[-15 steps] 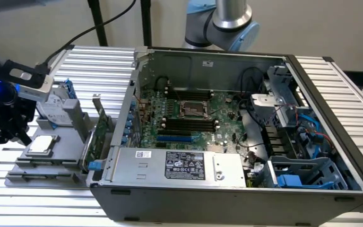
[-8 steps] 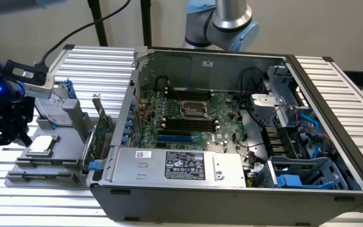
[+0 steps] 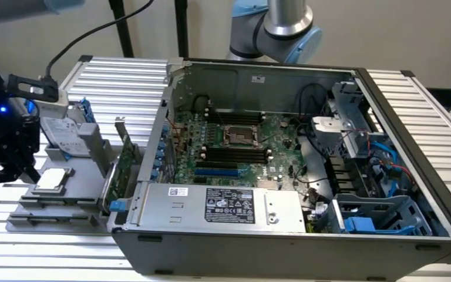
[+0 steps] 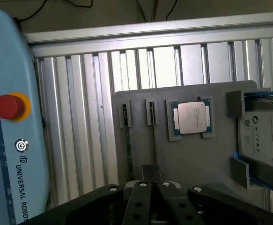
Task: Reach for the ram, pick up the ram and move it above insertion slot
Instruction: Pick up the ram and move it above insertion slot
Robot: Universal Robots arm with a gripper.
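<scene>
I am seeing the ram standing on its long edge in a narrow slot of the grey holder tray, the slot farthest from the processor. A second slot is running alongside it, between it and the processor; I cannot tell what that one is holding. Nothing is gripping the ram.

The gripper is hovering over one end of those two slots, its middle lining up closer to the second slot than to the ram. It is closed.

A hard drive is lying in the tray on the far side of the processor from the ram. The tray is resting on a ribbed aluminium table. Beyond the tray on the ram's side, a light-blue teach pendant is showing its red button.

In the exterior view, the gripper is hanging at the exterior view's left, over the tray. A green expansion card is standing upright between the tray and the open computer case. Inside the case, the motherboard is showing its black memory slots, well apart from the gripper.
</scene>
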